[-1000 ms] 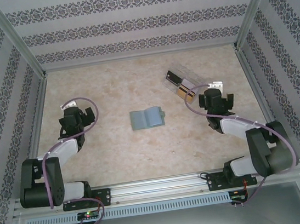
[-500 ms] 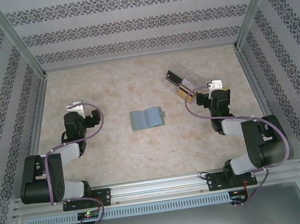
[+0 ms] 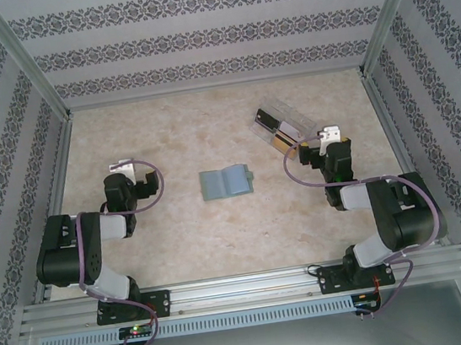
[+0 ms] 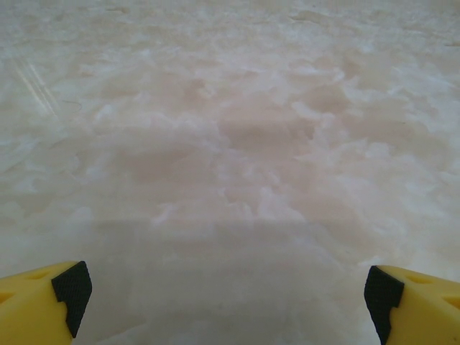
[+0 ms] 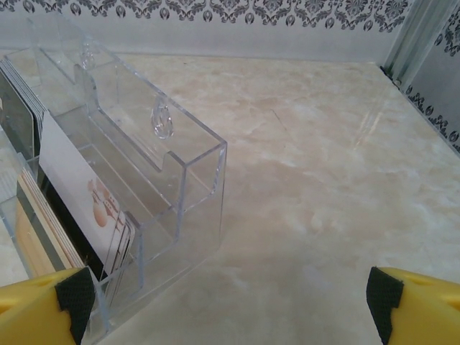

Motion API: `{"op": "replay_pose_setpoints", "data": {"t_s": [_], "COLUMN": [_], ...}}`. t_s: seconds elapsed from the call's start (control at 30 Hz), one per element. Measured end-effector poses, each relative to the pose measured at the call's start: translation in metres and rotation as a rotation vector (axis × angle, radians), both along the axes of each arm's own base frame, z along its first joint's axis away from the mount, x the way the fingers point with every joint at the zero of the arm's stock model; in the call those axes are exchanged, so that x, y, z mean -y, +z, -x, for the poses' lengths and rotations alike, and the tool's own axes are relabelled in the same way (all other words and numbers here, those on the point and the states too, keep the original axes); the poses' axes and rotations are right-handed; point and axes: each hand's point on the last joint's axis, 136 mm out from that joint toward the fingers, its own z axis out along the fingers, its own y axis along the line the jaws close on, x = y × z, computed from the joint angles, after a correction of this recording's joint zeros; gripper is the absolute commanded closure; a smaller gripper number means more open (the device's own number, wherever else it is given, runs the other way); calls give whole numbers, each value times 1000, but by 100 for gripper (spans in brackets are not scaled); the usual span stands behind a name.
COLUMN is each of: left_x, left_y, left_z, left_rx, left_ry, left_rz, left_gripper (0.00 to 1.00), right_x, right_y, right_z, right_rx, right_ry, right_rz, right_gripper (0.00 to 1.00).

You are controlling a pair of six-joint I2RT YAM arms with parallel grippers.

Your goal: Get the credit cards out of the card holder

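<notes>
Resting on the tabletop (image 3: 207, 124) is the card holder (image 3: 226, 182). Your left pincer (image 4: 226, 296) and right pincer (image 5: 228, 302) are spread wide, empty.

Clear plastic box (image 5: 188, 188) with upright cards (image 5: 72, 178) on marbled table (image 5: 323, 165), right gripper (image 5: 228, 305) spread wide.

Left arm (image 3: 75, 252) is tucking its elbow up at lower left; right gripper (image 3: 329, 144) is edging toward the clear box (image 3: 280, 128), upper right.
</notes>
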Motion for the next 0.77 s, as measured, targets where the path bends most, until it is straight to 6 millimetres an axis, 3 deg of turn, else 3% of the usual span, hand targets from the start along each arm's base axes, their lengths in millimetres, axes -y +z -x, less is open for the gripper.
{"op": "replay_pose_setpoints", "data": {"t_s": [0.27, 0.77], "left_x": [0, 0], "left_y": [1, 4], "left_z": [0, -3], "left_rx": [3, 11], "left_ry": [-4, -7], "left_rz": [-5, -9], "left_gripper": [0, 1], "right_x": [10, 10], "right_y": [0, 0], "right_z": [0, 0], "right_rx": [2, 2], "right_ry": [-31, -32], "right_rz": [-16, -19], "right_gripper": [2, 2]}}
